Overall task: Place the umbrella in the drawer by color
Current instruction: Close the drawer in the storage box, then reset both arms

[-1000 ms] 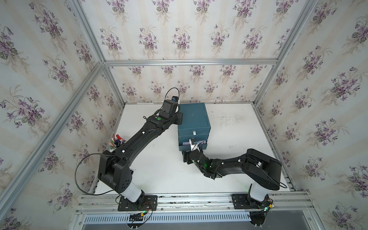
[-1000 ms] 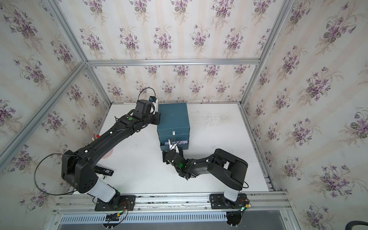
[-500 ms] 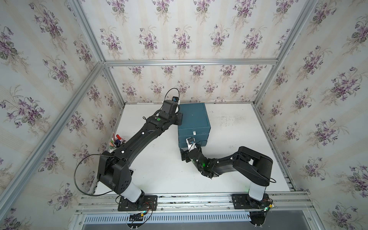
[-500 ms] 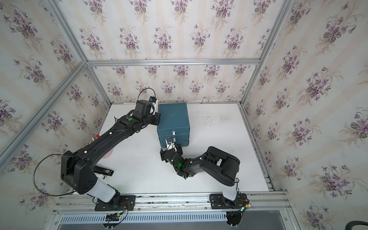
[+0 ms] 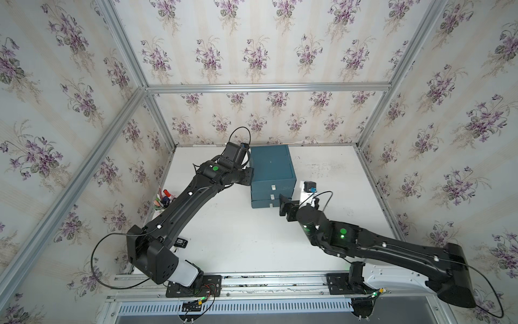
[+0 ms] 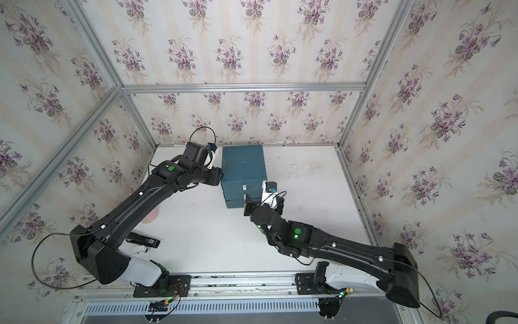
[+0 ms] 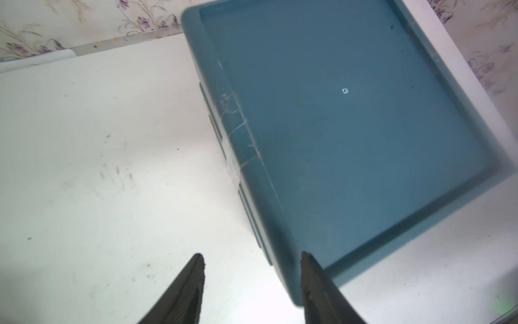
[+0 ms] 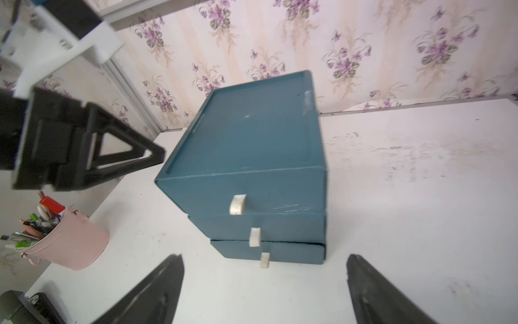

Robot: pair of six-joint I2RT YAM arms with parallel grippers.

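1. Drawer chest (image 8: 246,140): matt blue plastic, scuffed, with clear tape scraps.
2. Table (image 8: 420,224): smooth white top, faintly smudged.
3. Pail (image 8: 75,241): pink, satin-smooth, metal-looking.
4. Frame bars (image 5: 266,87): brushed metal.
5. Walls (image 5: 280,28): matt flowered paper.

The matte black left arm (image 5: 179,207) and right arm (image 5: 392,249) are showing round green lights (image 5: 215,168) and thin looping black cables (image 5: 91,263); black wedge fingers (image 8: 157,289) are tipping the left gripper (image 7: 251,254) and right gripper (image 8: 264,255).
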